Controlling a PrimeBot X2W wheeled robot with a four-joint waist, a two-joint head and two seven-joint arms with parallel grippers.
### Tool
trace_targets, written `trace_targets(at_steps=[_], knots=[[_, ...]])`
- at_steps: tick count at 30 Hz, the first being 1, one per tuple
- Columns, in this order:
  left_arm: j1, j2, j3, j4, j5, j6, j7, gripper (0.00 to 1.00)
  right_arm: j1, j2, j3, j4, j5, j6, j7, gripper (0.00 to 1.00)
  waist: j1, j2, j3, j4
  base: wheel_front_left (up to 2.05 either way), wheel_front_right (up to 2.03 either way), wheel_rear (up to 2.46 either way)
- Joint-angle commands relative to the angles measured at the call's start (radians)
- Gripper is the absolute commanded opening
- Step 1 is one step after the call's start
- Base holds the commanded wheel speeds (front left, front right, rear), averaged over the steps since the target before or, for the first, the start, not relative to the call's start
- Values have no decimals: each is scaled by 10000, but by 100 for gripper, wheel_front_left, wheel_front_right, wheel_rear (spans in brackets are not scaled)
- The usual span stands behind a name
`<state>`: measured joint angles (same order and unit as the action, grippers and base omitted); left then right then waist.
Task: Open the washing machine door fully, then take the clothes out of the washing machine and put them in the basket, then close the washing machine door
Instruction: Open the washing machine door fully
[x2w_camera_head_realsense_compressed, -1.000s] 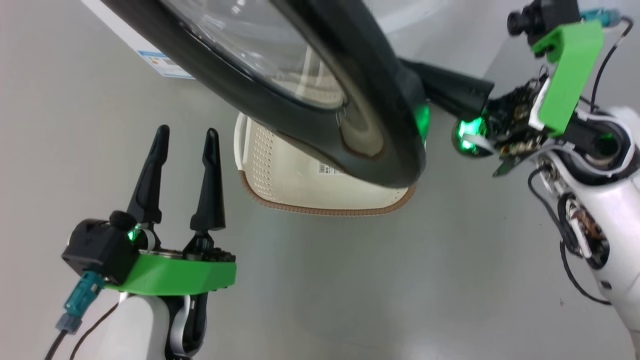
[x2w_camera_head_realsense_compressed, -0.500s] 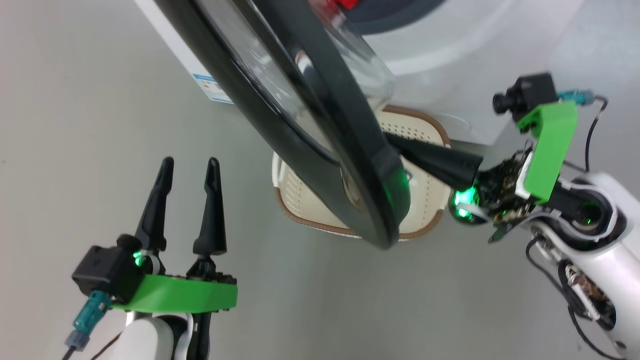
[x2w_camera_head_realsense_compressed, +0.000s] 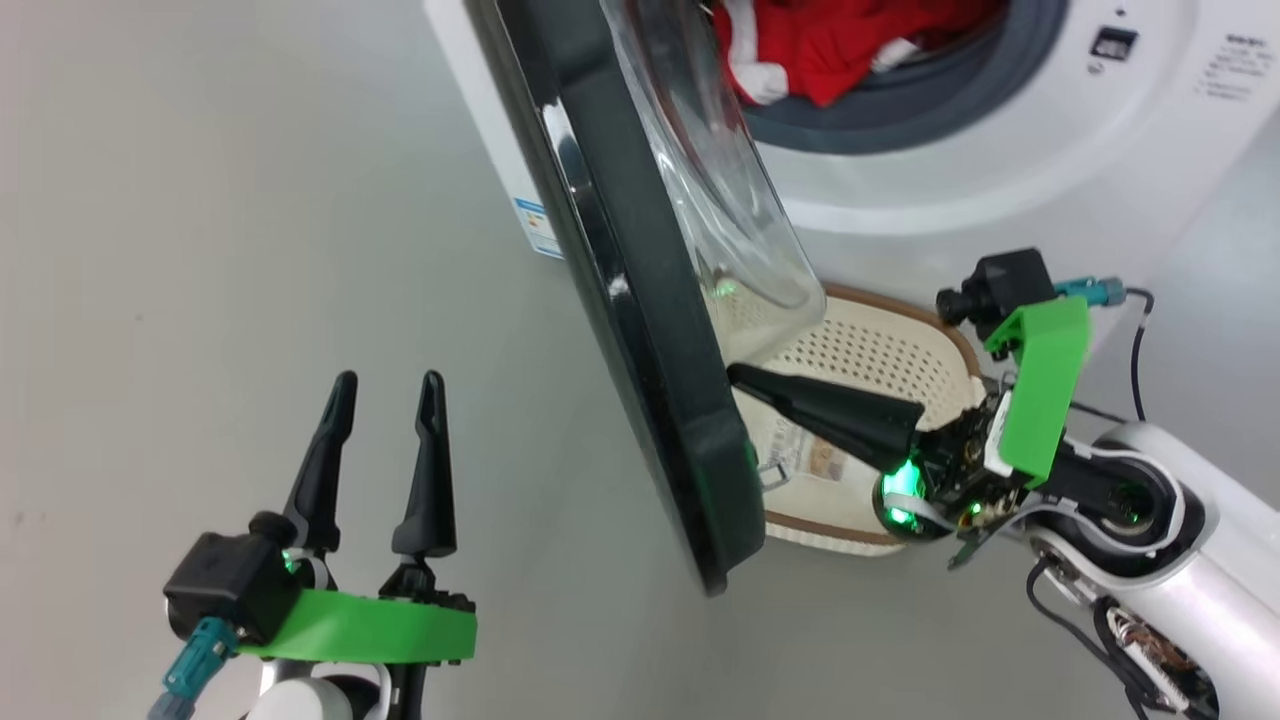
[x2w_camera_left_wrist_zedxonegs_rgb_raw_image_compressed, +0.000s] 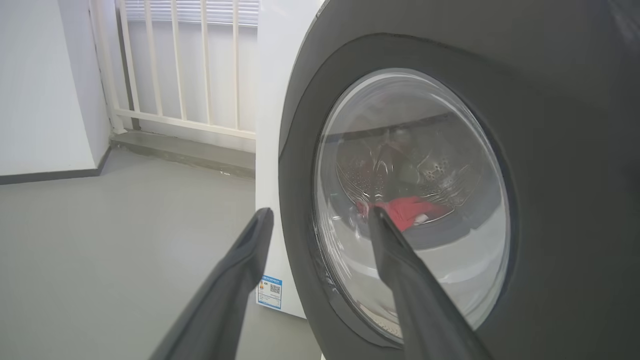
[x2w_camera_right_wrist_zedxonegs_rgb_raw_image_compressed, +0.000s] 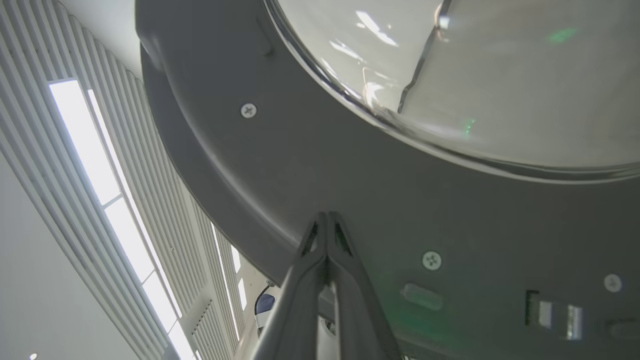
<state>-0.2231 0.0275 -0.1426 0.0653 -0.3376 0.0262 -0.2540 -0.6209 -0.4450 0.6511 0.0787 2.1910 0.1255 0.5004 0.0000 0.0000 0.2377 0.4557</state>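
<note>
My right hand (x2w_camera_head_realsense_compressed: 738, 374), pinched shut and empty, touches the inner face of the washing machine door (x2w_camera_head_realsense_compressed: 640, 330); my left hand (x2w_camera_head_realsense_compressed: 388, 385), spread wide, hovers beyond its outer face.

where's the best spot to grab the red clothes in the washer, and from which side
Probably the bunched red fold of the clothes heaped against the grey ring: it sits proud and close to the front. Come straight in from the front, on the glass side of the door, which stands swung out on the left.

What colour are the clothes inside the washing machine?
Red clothes with white trim; head view shows best.
</note>
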Motion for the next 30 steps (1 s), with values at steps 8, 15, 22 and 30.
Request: trace_targets(at_steps=[8, 15, 22, 30], knots=[[422, 227, 599, -289, -78, 74, -78, 100, 369, 35, 632, -408, 163, 52, -186, 0, 0, 0, -640, 813, 0, 0, 0], [849, 227, 953, -760, -106, 231, -78, 100, -103, 313, 1188, 73, 137, 52, -116, 0, 0, 0, -605, 884, 0, 0, 0], [1128, 227, 1112, -994, -136, 304, -78, 100, -507, 620, 1413, 711, -10, 52, 18, 0, 0, 0, -624, 908, 0, 0, 0], [1324, 227, 1212, -1169, -181, 397, -78, 100, -746, 921, 1501, 1192, -63, 52, 285, 0, 0, 0, -613, 918, 0, 0, 0]])
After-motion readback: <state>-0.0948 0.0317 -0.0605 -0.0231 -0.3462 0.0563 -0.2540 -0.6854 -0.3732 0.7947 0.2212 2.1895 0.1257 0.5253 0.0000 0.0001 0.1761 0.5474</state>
